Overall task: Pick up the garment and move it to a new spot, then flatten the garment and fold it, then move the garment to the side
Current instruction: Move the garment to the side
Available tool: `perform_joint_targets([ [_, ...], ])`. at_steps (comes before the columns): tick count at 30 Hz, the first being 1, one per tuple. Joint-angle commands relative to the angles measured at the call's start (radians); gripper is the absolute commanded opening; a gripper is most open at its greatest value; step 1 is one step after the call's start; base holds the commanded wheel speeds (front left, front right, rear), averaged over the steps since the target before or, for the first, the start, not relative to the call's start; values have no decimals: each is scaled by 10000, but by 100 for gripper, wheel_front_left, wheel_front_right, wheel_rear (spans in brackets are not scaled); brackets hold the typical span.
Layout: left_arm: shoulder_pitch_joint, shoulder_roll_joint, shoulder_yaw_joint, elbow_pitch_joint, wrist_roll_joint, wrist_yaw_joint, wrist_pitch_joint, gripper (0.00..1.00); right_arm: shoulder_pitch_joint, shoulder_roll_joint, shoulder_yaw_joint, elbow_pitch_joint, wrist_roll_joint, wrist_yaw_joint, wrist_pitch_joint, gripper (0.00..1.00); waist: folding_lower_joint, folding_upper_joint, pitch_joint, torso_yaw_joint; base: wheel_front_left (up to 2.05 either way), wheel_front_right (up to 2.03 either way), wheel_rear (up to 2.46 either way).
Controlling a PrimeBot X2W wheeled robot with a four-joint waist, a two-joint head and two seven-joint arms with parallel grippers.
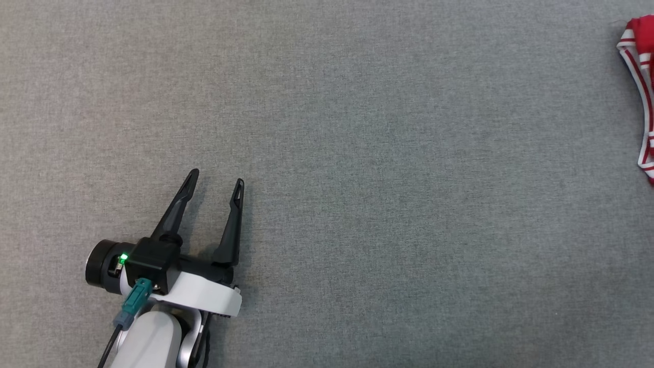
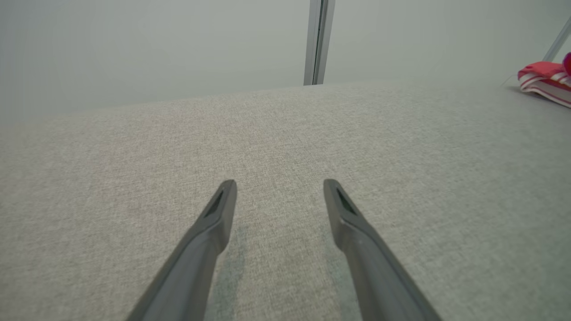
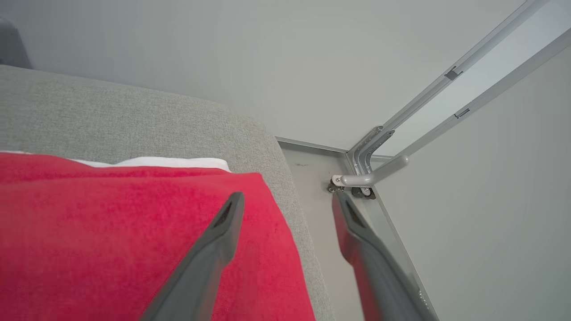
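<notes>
The garment (image 1: 641,87) is red with white stripes and lies at the far right edge of the grey cloth-covered table (image 1: 357,153). It also appears small at the upper right of the left wrist view as the garment (image 2: 544,80). My left gripper (image 1: 214,181) rests open over bare table at the lower left, nothing between its fingers, and shows again as the left gripper (image 2: 280,187). In the right wrist view my right gripper (image 3: 287,200) stands open just above the red garment (image 3: 111,240), one finger over the cloth, the other past the table's edge.
The table's right edge (image 3: 290,205) drops to a pale floor beside a wall with a metal frame and bracket (image 3: 370,174). A metal post (image 2: 319,42) stands behind the table's far edge.
</notes>
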Motion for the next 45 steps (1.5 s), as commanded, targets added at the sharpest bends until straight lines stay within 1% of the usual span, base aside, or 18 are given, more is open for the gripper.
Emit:
perform_joint_targets([
  [1,-158,74,-7,16,1,43,0,100,124,69,-69,31,-102,-2,-150,100,0,0,-44,-38,0,0,0],
  [7,-176,29,-38,144,-149,32,-20,100,347,621,-449,39,-15,-2,-673,100,0,0,-441,-132,0,0,0],
  [11,-200,6,69,357,-287,95,-38,100,517,1235,-627,-87,395,-2,-1033,100,0,0,-880,-217,0,0,0],
  [15,-255,-63,238,625,-525,135,-61,100,847,1887,-572,-541,776,-2,-1369,100,0,0,-1388,-255,0,0,0],
  [19,-218,-178,360,885,-726,204,-70,100,1363,2326,-522,-1199,1255,-2,-1494,100,0,0,-1963,-230,0,0,0],
  [23,-47,-275,471,1182,-891,346,-87,100,2131,2766,-832,-2240,1734,-2,-1527,100,0,0,-2539,-186,0,0,0],
  [28,243,-409,552,1329,-1085,431,-85,100,3630,3389,-1223,-3863,1655,-1,-1524,100,0,0,-3169,-67,0,0,0],
  [35,661,-523,735,1465,-1332,553,-88,100,5812,4573,-1697,-6048,788,-1,-1529,100,0,0,-3826,67,0,0,0],
  [39,901,-569,746,1609,-1467,610,-87,100,6979,5457,-2115,-7296,23,-1,-1528,100,0,0,-4163,146,0,0,0],
  [41,1016,-585,725,1714,-1533,608,-89,100,7513,5794,-2310,-7877,-173,-1,-1529,100,0,0,-4279,222,0,0,0],
  [43,1083,-598,694,1747,-1578,624,-89,100,8086,6038,-2453,-8351,-348,-1,-1530,100,0,0,-4377,311,0,0,0],
  [45,1145,-601,683,1752,-1585,635,-88,100,8365,6123,-2516,-8589,-423,-1,-1528,100,0,0,-4422,354,0,0,0],
])
